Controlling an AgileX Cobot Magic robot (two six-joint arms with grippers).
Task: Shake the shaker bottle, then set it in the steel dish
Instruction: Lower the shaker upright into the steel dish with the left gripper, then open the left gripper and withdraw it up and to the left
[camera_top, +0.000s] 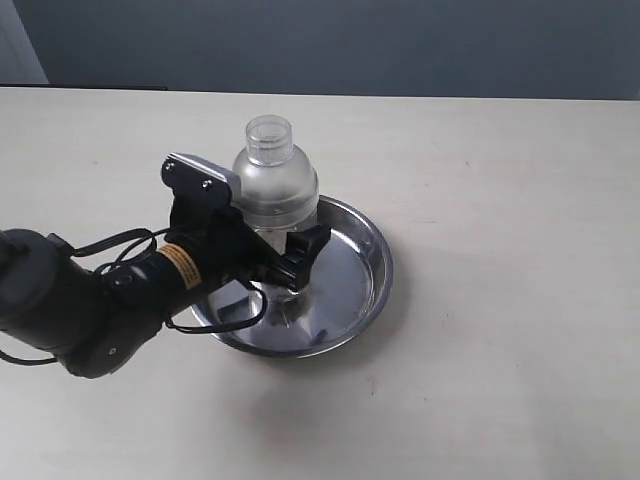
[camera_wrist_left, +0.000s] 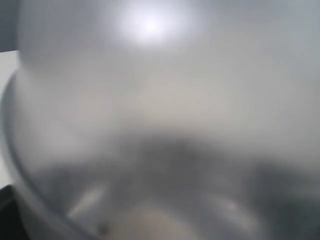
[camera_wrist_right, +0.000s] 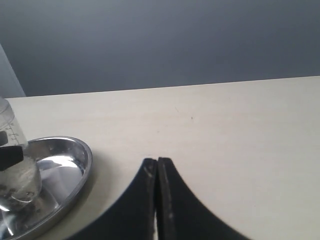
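The clear shaker bottle (camera_top: 275, 180) stands upright inside the steel dish (camera_top: 365, 270), cap up. My left gripper (camera_top: 283, 256) reaches in from the left and is shut on the bottle's lower body; one black finger (camera_top: 308, 246) shows on its near side. The bottle's blurred wall (camera_wrist_left: 160, 100) fills the left wrist view, so the jaws are hidden there. In the right wrist view the bottle (camera_wrist_right: 14, 172) and the dish (camera_wrist_right: 75, 156) sit at one edge. My right gripper (camera_wrist_right: 157, 163) is shut on nothing over bare table, well apart from the dish.
The pale table (camera_top: 500, 180) spreads around the dish with no other objects on it. A dark wall (camera_top: 350, 40) runs behind the table's far edge. The left arm's cables (camera_top: 120, 245) loop just left of the dish.
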